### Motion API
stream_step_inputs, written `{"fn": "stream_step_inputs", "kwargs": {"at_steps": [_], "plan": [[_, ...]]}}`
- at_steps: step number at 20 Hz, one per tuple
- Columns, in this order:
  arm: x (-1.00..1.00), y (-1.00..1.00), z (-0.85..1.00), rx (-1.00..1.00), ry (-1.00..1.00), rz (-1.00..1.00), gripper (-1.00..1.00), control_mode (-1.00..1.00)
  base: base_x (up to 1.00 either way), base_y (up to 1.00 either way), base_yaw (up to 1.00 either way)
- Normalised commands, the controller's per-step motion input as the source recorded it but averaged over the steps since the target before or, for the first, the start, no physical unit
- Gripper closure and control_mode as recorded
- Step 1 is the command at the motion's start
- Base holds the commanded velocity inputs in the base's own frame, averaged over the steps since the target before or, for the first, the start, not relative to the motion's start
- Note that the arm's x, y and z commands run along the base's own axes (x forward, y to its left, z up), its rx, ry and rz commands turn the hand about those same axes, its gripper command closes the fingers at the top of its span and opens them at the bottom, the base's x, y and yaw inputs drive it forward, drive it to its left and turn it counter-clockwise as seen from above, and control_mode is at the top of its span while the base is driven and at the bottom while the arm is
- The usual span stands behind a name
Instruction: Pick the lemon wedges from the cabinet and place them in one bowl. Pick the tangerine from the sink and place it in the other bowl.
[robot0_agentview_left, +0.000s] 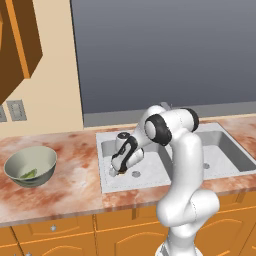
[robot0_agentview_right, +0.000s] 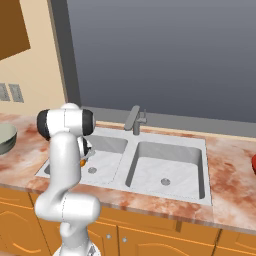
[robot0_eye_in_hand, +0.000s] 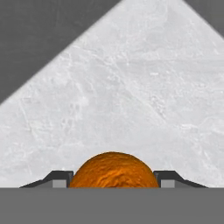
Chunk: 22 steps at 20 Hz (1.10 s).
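On the counter at the left stands the bowl (robot0_agentview_left: 31, 165) with green wedges (robot0_agentview_left: 28, 174) inside. To its right, the gripper (robot0_agentview_left: 120, 172) reaches down into the sink's (robot0_agentview_left: 150, 176) left basin, its fingers (robot0_eye_in_hand: 59, 178) against both sides of the tangerine (robot0_eye_in_hand: 113, 170) on the basin floor; a firm clamp cannot be told. The faucet (robot0_agentview_right: 134, 119) stands behind.
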Motion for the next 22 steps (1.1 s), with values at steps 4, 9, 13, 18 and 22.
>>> {"fn": "stream_step_inputs", "kwargs": {"at_steps": [4,9,13,18,22], "plan": [[-0.16,-0.13,0.08,-0.01,-0.01,-0.02,1.0,-1.0,0.0,0.0,0.0],[-0.11,-0.36,0.32,-0.05,0.02,-0.23,1.0,-1.0,0.0,0.0,0.0],[-0.04,-0.39,0.47,-0.02,0.05,-0.3,1.0,-1.0,0.0,0.0,0.0],[-0.03,-0.3,0.5,0.04,0.08,-0.34,1.0,-1.0,0.0,0.0,0.0],[-0.16,-0.21,0.61,0.11,0.01,-0.34,1.0,-1.0,0.0,0.0,0.0]]}}
